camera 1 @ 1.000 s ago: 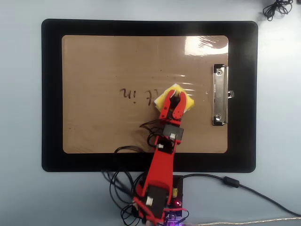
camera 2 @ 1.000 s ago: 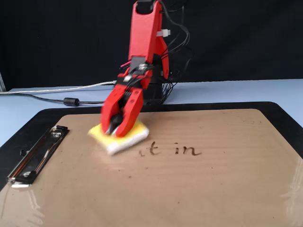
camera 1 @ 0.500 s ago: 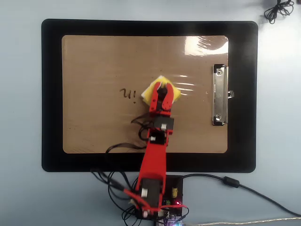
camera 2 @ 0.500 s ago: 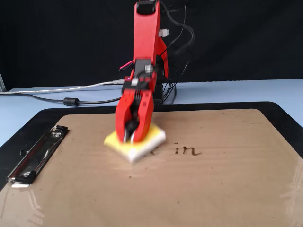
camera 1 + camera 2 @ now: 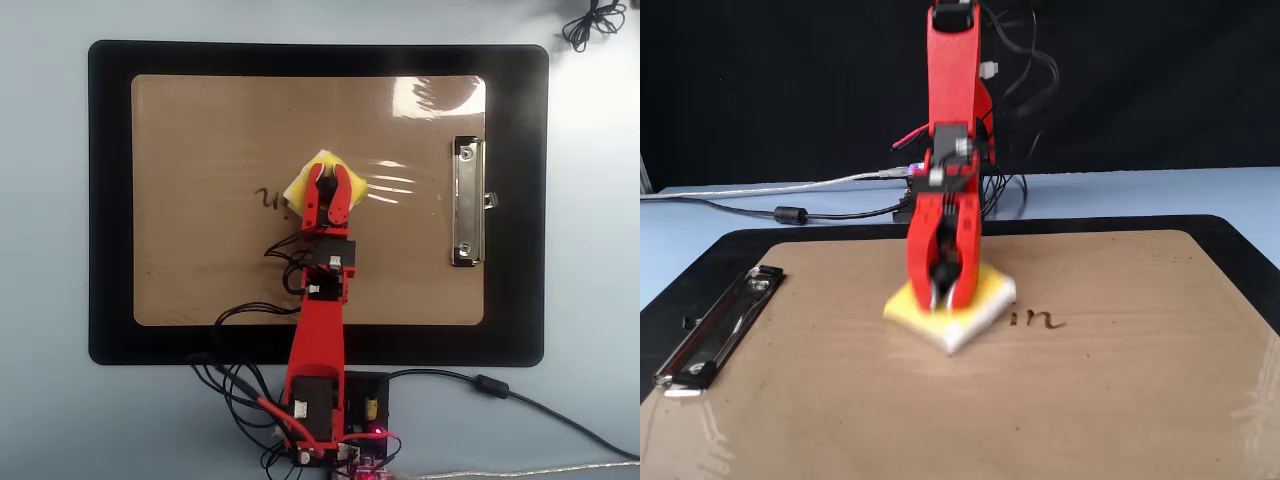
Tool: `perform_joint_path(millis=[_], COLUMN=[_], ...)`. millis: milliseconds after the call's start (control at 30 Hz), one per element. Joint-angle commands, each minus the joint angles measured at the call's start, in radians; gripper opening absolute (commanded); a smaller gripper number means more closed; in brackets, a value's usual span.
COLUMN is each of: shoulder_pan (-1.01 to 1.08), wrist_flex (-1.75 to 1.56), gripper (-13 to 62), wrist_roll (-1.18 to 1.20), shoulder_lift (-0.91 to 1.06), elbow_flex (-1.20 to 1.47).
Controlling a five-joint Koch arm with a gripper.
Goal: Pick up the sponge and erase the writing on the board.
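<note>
Nearest us in the fixed view we note the brown clipboard (image 5: 940, 400), glossy with glare at its front corners, lying flat on a black mat (image 5: 700, 262) on the pale blue bench (image 5: 700, 225). Its metal clip (image 5: 715, 335) runs along the board's left edge in that view; from overhead the clip (image 5: 466, 202) sits at the board's right edge. Toward the middle of the board we see the yellow sponge (image 5: 985, 300), white on its underside, resting flat on the board surface. The red gripper (image 5: 942, 290) comes down on it from above, and its fingertips are nearly together, pinching the middle of the sponge, which sticks out past them on both sides. Just beside the sponge, on its right in the fixed view, a short dark scribble of writing (image 5: 1038, 320) remains on the board; overhead, the writing (image 5: 268, 200) lies just left of the sponge (image 5: 322, 160), partly under the gripper (image 5: 328, 190). Beyond the board's far edge stands the red arm (image 5: 952, 70), its base amid black cables (image 5: 820, 212), against a dark backdrop.
</note>
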Motion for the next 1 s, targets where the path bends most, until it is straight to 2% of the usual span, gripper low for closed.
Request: perform_joint_path(millis=[0, 33, 167, 200, 267, 367, 400, 433, 567, 633, 767, 800, 867, 967], shoulder_pan=[0.000, -0.006, -0.049, -0.049, -0.051, -0.051, -0.054, -0.058, -0.169, -0.187, -0.178, -0.183, -0.186, -0.232], wrist_flex=[0.009, 0.008, 0.018, 0.034, 0.041, 0.034, 0.034, 0.038, 0.043, 0.048, 0.051, 0.052, 0.057, 0.064], gripper=[-8.0, -8.0, -8.0, -8.0, -8.0, -8.0, -8.0, -8.0, -8.0, -8.0, -8.0, -8.0, -8.0, -8.0], wrist_roll=[-0.023, -0.021, -0.023, -0.023, -0.023, -0.021, -0.020, -0.021, -0.049, -0.071, -0.067, -0.067, -0.067, -0.074], shoulder_lift=[0.040, 0.107, 0.601, 0.598, 0.457, 0.044, 0.002, 0.046, 0.468, 0.391, -0.003, -0.012, 0.061, 0.419], elbow_flex=[0.060, 0.143, 0.575, 0.577, 0.462, 0.067, 0.009, 0.063, 0.468, 0.430, 0.000, -0.035, 0.066, 0.408])
